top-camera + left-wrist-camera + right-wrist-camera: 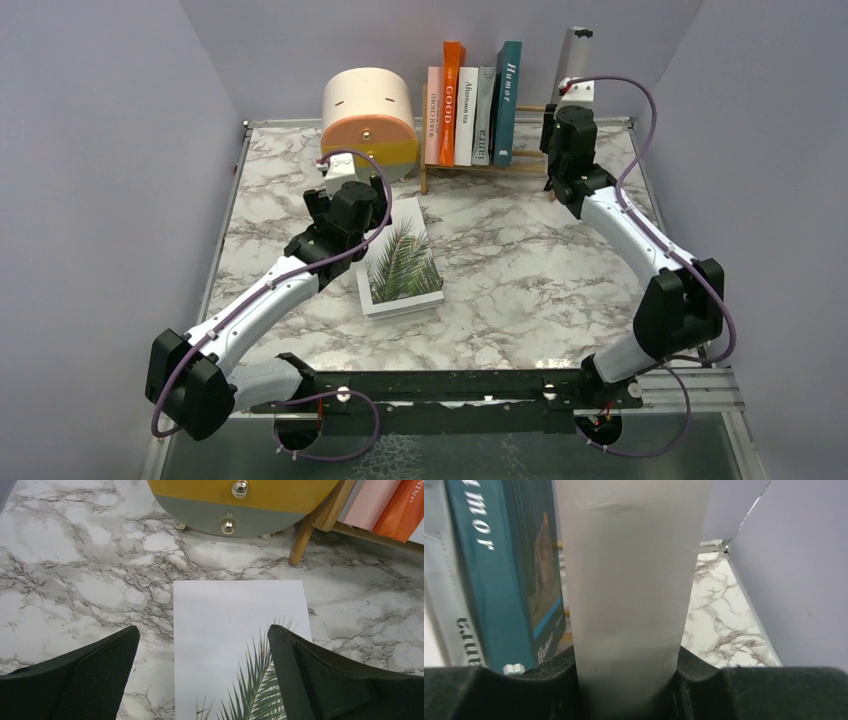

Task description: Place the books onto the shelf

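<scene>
1. The marble bench (520, 270) carries everything. The shelf (470, 168) and the round drawer box (368, 110) stand side by side at its far edge, which leaves the middle free for the arms.
2. The shelf's row of books (475, 105) stands upright, packed toward the left end, with the teal "Humor" book (499, 570) outermost. The free slot is therefore on the right.
3. The plant-cover book (400, 262) lies flat, cover up, mid-bench and not yet shelved.
4. The grey book (629, 580) is upright just right of "Humor". The right claw (568, 105) is clamped on its lower end, probably to slide it into that slot.
5. The left claw (204, 650) hangs wide open and empty, high above the bench near the plant-cover book, seemingly lined up to grab it.
</scene>
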{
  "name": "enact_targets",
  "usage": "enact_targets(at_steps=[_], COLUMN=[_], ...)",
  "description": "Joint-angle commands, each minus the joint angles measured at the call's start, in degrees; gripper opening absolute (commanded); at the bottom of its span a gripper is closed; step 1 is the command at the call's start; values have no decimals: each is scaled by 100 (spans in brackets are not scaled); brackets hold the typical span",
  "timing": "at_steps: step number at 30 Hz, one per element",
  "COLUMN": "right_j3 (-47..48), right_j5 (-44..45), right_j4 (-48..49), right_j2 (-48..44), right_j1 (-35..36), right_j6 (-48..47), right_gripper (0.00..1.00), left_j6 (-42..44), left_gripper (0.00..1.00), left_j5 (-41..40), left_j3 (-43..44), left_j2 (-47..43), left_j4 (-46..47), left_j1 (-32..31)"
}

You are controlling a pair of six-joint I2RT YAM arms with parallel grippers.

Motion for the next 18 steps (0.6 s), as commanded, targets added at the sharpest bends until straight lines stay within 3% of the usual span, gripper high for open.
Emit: enact_targets(at_steps=[1, 18], right_j3=[-75, 349], right_j5=[-943, -1608], right_j4=[973, 1803], right_j2=[439, 2031], right_j1=[-183, -261], right_j6=[103, 153], right_gripper=[1, 1], left_j6=[113, 190], left_gripper=[99, 99], left_j5=[277, 425], left_j3=[-77, -66], left_j2=[143, 333], left_j4=[229, 274], left_j1=[103, 277])
